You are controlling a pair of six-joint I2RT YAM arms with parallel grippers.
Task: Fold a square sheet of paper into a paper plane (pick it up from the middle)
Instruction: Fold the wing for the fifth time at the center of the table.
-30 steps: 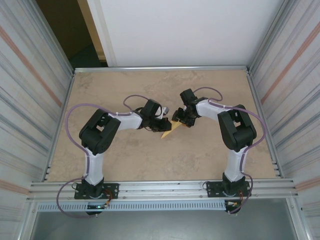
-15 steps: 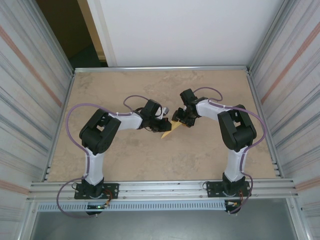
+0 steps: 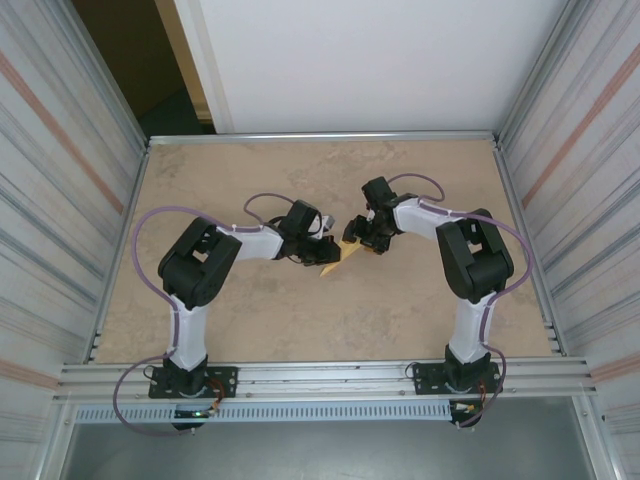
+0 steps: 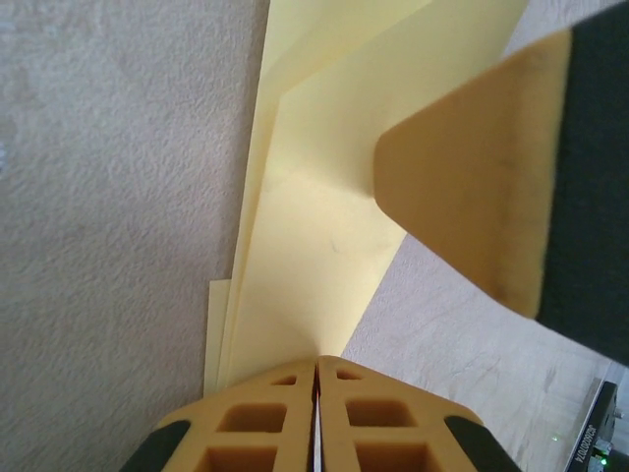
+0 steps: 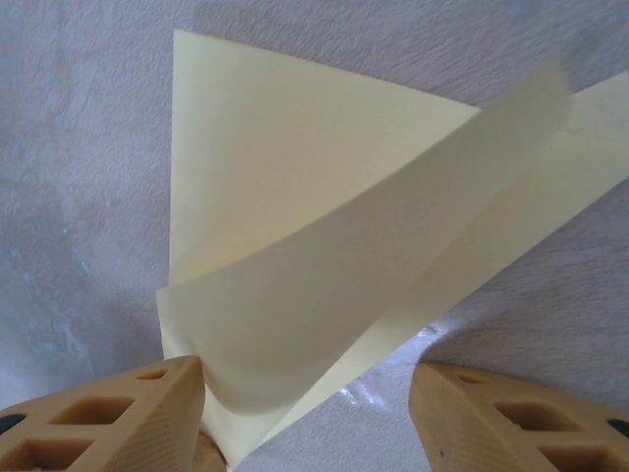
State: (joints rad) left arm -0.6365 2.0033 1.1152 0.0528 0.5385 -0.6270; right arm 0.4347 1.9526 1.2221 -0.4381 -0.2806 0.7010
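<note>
- The left pincer (image 4: pixel 316 382) has its jaws pressed together on the near end of the paper plane (image 4: pixel 314 246); the pinched part is hidden.
- The right pincer (image 5: pixel 310 393) stands wide, with a loose flap of the plane curling up between its fingers (image 5: pixel 138 408).
- From above, both pincers meet over the middle of the bench (image 3: pixel 300 320). They cover most of the plane, leaving its sharp tip showing, pointed toward the near edge.
- The wrist views show folded layers that are too small to see from above.
- There is one yellow paper and two pincers.
</note>
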